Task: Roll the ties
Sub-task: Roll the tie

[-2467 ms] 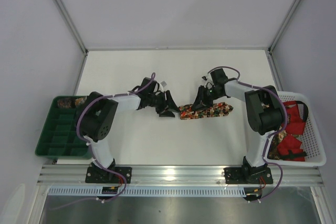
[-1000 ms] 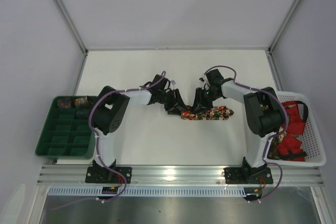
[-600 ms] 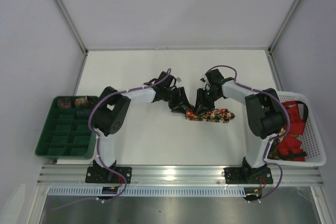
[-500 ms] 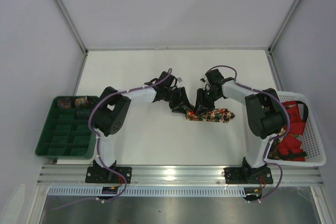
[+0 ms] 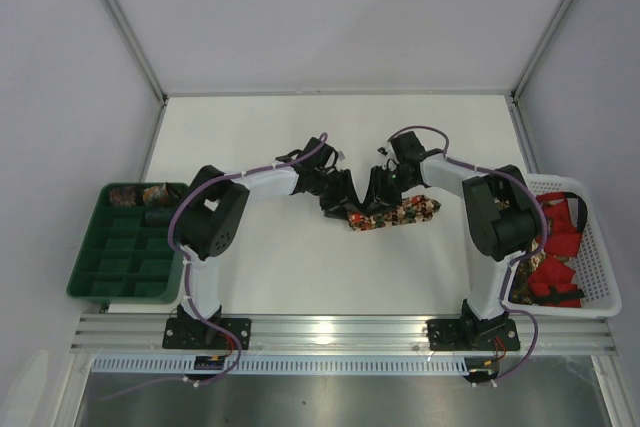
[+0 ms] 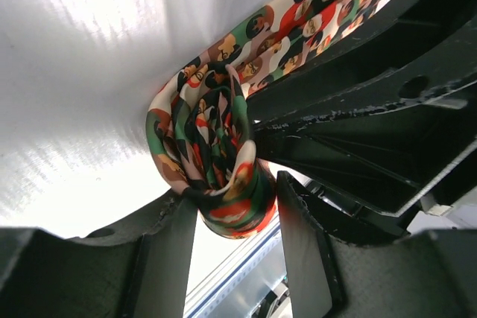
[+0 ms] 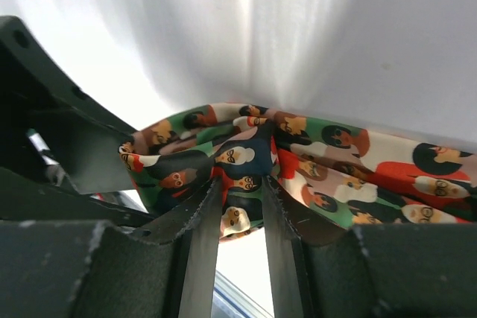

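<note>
left tool (image 6: 232,195) about the coiled tie (image 6: 200,130) — bespectacled faces, red, green, cream

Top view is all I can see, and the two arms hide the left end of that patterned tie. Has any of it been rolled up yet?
Observer: Yes. The left wrist camera shows that end of the tie coiled into a loose spiral of several layers.
Operator: Is anything holding the coil?
Observer: The left gripper has it between its fingers, one on each side.
Operator: And the other arm?
Observer: The right gripper pinches a raised fold of the fabric, its jaws nearly together.
</note>
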